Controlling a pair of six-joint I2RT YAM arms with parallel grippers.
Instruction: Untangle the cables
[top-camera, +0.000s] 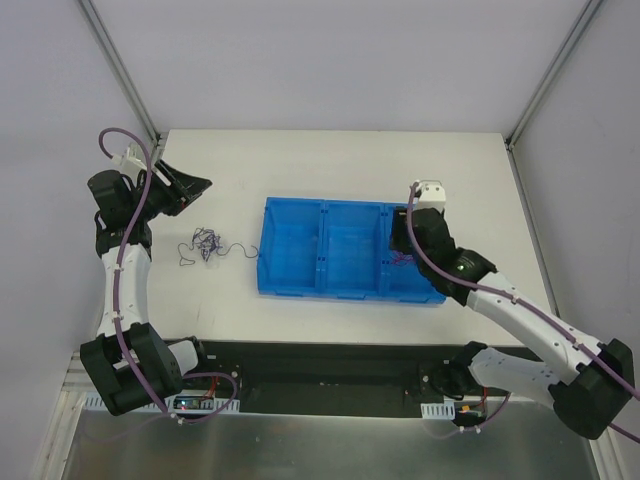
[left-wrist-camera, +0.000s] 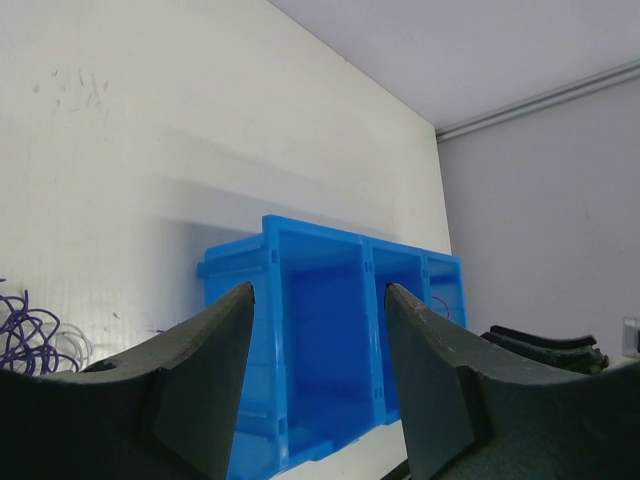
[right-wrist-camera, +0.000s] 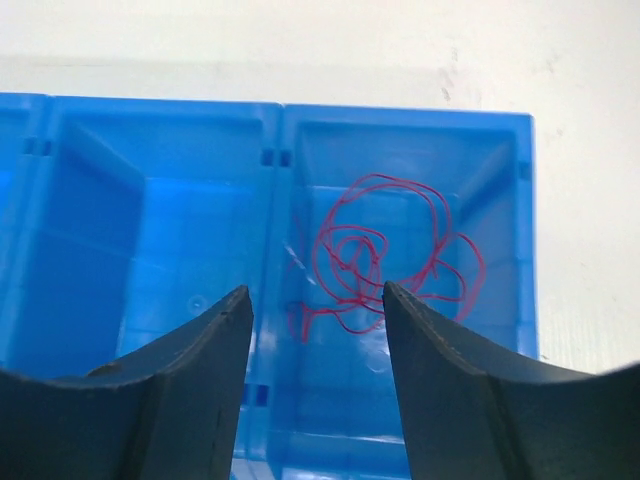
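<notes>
A small clump of dark purple and white cables (top-camera: 206, 243) lies on the white table left of the blue tray (top-camera: 330, 262); its curls (left-wrist-camera: 30, 335) show at the left edge of the left wrist view. A red cable (right-wrist-camera: 385, 255) lies loose in a heap inside the tray's right compartment (right-wrist-camera: 505, 215). My right gripper (right-wrist-camera: 318, 292) hangs open just above it, nothing between its fingers. My left gripper (left-wrist-camera: 318, 288) is open and empty, raised at the table's far left (top-camera: 190, 188), pointing toward the tray (left-wrist-camera: 330, 310).
The blue tray has three compartments; the left and middle ones look empty. Thick purple hoses run along both arms. Grey walls and metal frame posts (top-camera: 120, 70) border the table. The right arm reaches over the tray's right end (top-camera: 425, 230).
</notes>
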